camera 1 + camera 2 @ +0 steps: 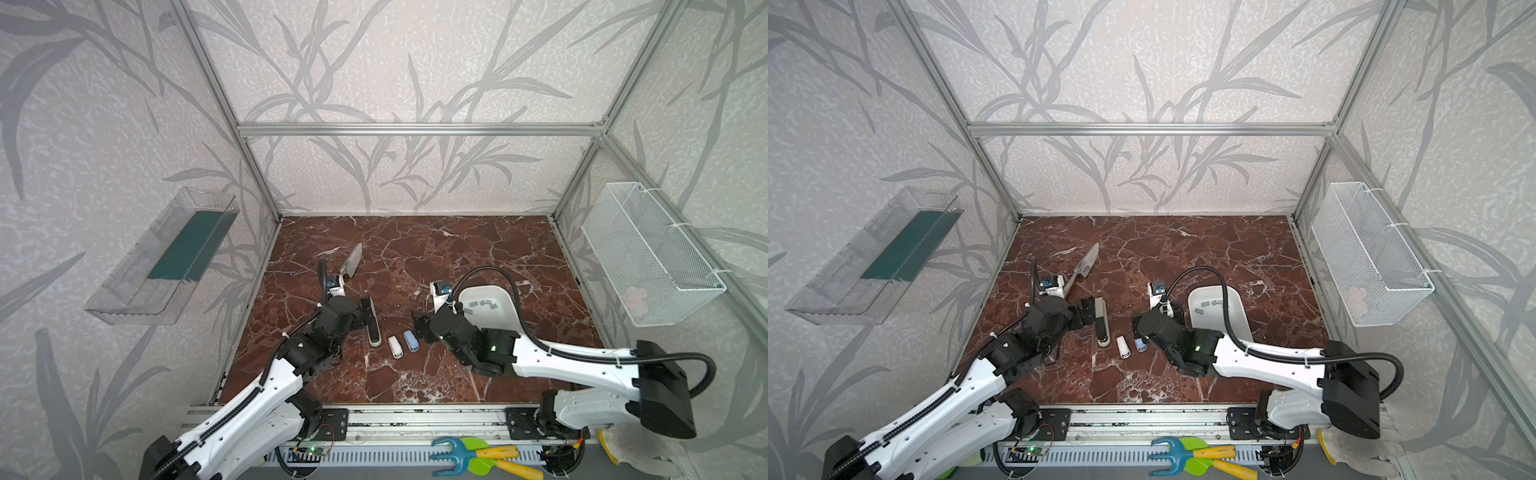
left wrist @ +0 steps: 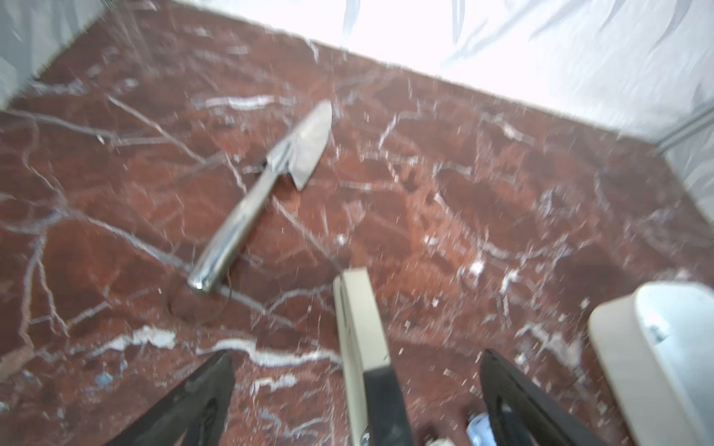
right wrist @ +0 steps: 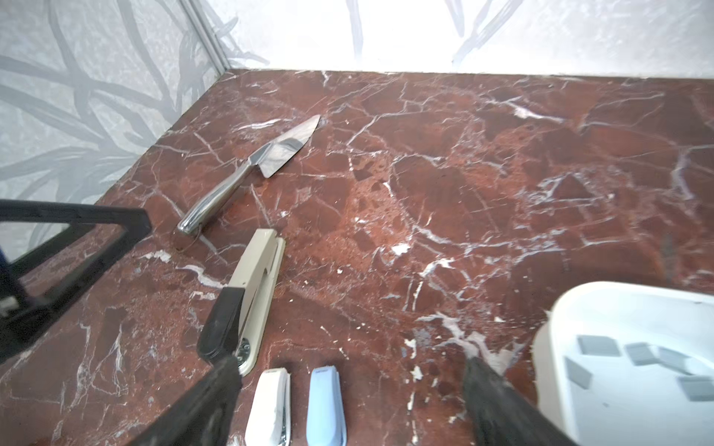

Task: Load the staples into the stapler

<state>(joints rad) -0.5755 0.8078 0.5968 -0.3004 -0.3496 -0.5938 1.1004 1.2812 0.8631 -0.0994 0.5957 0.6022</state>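
Observation:
A long beige stapler with a black top lies on the marble. Beside it lie a small white stapler and a small blue stapler. Several grey staples rest in a white tray. My left gripper is open, its fingers on either side of the long stapler without touching it. My right gripper is open and empty, just above the two small staplers, left of the tray.
A steel knife lies behind the left gripper. A clear bin hangs on the left wall and a white mesh basket on the right wall. Coloured tools lie past the front rail.

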